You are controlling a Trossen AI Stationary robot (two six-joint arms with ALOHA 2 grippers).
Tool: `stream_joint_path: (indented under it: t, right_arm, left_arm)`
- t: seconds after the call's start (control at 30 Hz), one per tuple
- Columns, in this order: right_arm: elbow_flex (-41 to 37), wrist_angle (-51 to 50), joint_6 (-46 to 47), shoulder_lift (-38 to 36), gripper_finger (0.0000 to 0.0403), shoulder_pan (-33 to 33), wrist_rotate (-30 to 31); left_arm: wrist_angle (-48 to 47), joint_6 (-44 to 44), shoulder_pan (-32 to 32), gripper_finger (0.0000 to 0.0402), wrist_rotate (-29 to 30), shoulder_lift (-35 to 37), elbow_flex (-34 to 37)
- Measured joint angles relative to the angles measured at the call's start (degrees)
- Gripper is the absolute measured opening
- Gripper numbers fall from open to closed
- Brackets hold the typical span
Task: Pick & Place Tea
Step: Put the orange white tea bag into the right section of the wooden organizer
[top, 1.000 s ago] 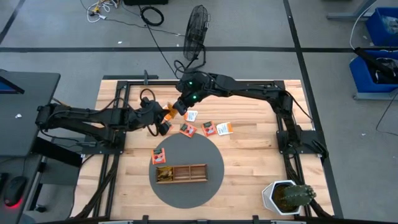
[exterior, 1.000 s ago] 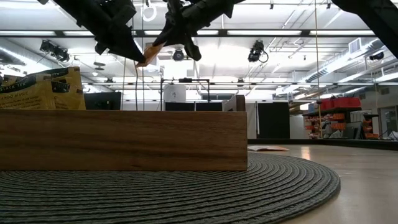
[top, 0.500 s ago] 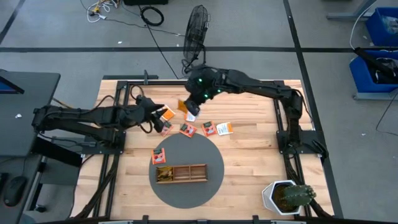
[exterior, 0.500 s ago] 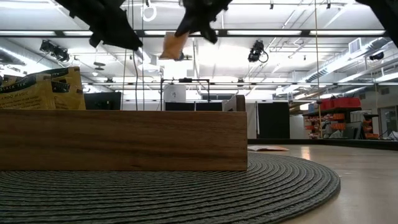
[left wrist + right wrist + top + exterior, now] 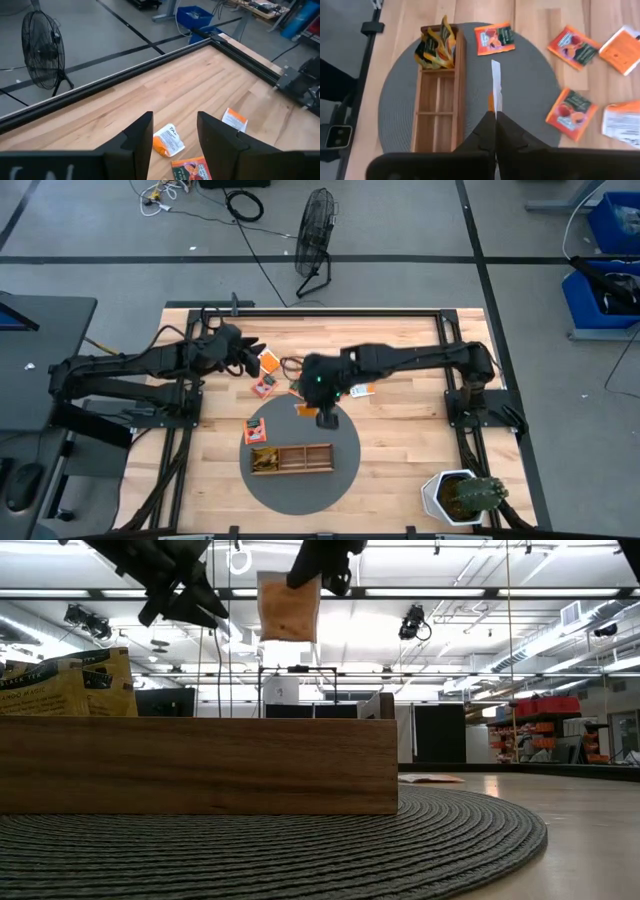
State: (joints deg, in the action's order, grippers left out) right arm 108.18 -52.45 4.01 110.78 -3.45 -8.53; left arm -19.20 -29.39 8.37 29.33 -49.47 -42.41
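My right end effector (image 5: 495, 116) pinched an orange tea sachet (image 5: 288, 606) edge-on, hanging well above the table, behind the wooden compartment tray (image 5: 438, 105).

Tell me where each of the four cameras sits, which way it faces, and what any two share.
High: overhead, straight down on the table; both arms show.
Low: table height, level past the wooden tray; claws overhead.
Left wrist: on the left arm, facing loose sachets; open left claw shows.
Right wrist: facing down at the round mat; right claw shut on an orange sachet.
Shared: low and right wrist see that sachet and tray.
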Motion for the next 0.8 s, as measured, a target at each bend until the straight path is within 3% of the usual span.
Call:
stream_joint_path:
  t: [0.4, 0.8]
  right_arm:
    - [-8.5, 8.8, 10.1, 0.0, 0.0, -7.5, 4.6]
    - [-8.6, 7.5, 14.5, 0.0, 0.0, -15.1, 17.0]
  left_arm:
    - [-2.7, -0.1, 2.4, 0.0158, -8.5, 0.0, 0.0]
    - [-4.8, -1.8, 2.4, 0.0158, -21.0, 0.0, 0.0]
